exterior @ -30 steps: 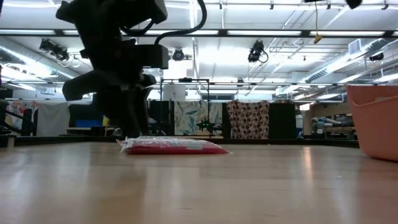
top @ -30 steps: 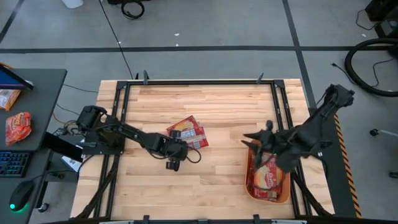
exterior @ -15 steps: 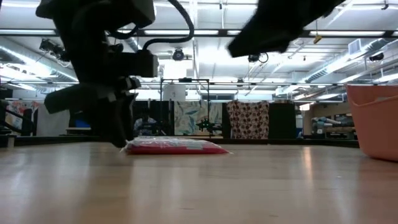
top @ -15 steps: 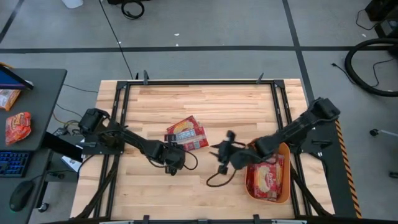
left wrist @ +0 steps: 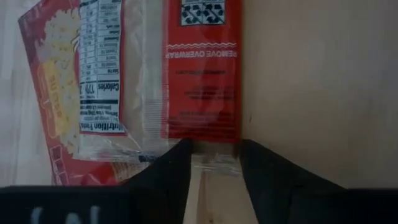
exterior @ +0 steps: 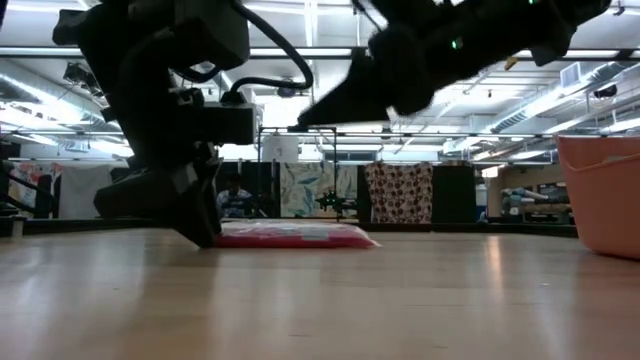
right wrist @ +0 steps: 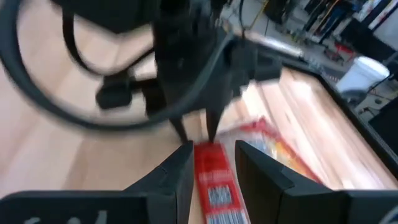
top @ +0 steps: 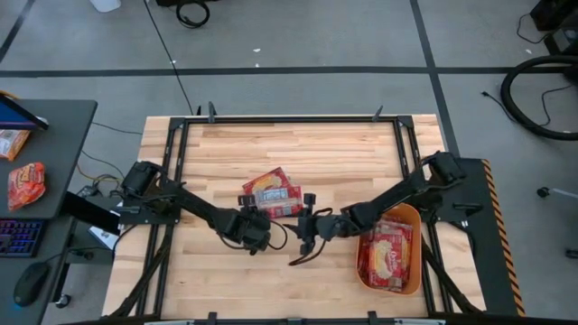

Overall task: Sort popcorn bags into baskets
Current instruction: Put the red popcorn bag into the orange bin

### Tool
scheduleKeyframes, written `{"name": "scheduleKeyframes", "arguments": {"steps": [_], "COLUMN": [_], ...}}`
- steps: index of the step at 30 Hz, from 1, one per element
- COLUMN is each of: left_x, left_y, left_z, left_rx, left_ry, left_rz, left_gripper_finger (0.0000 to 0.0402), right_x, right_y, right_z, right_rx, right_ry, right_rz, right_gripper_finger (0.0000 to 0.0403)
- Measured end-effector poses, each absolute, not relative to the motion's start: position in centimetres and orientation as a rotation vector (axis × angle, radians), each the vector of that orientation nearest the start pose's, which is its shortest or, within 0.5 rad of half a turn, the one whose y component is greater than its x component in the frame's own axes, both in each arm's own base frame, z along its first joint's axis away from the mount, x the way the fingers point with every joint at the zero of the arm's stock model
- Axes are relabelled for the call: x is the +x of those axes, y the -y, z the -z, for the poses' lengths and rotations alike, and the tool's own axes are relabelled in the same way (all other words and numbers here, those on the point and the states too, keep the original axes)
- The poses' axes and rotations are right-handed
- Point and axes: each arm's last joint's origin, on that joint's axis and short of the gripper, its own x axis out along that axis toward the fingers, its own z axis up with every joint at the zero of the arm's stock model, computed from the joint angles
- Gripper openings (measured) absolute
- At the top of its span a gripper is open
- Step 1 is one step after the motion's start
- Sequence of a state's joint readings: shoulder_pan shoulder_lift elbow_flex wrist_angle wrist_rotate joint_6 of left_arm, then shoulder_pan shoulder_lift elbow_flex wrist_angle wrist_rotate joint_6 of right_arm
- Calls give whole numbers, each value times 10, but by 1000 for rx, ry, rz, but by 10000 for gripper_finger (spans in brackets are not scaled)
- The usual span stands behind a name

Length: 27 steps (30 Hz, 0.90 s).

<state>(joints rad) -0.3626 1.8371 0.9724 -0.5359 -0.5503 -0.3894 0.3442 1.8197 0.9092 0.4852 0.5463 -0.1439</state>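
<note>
We see two popcorn bags [top: 272,192] lying flat, one partly on top of the other, near the middle of the wooden table [top: 298,144], red with cream panels. In the low view they show as a thin red slab [exterior: 292,236] resting on the boards.

The left gripper [top: 256,232] is down at the near edge of these bags. In its wrist view its two dark fingers [left wrist: 168,171] stand apart, with the clear sealed edge of one bag [left wrist: 180,81] lying between their tips; we cannot tell whether they press on it yet. In the low view this gripper [exterior: 195,215] reaches down to the table just left of the bags.

The right gripper [top: 305,209] has reached across from the right and hangs above the table just to the right of the bags, near the left gripper. In its wrist view its fingers [right wrist: 180,171] stand apart with nothing between them, and a red bag [right wrist: 214,174] lies on the wood beyond them.

The orange basket [top: 412,282] sits at the near right of the table, well apart from the two loose bags. Several more bags [top: 388,255] lie inside it. In the low view its wall [exterior: 605,190] stands at the right edge.
</note>
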Motion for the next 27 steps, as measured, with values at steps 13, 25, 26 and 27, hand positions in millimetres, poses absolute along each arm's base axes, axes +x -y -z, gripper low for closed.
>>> {"name": "scheduleKeyframes", "arguments": {"steps": [13, 25, 26, 27], "left_x": [292, 309, 311, 312], "left_y": [95, 100, 99, 98], "left_z": [-127, -175, -179, -182], "left_rx": [208, 148, 144, 154], "left_ry": [-1207, -1171, -1166, -1172], "left_rz": [-380, -347, -348, -349], "left_gripper_finger": [9, 7, 7, 7], "right_x": [349, 353, 353, 352], "right_y": [-106, -115, -116, -117], "right_z": [-158, -150, -150, -150], "right_rx": [-347, -378, -378, -381], "right_ry": [-471, -440, -439, -441], "right_rz": [115, 106, 106, 109], "right_gripper_finger": [132, 182, 184, 185]}}
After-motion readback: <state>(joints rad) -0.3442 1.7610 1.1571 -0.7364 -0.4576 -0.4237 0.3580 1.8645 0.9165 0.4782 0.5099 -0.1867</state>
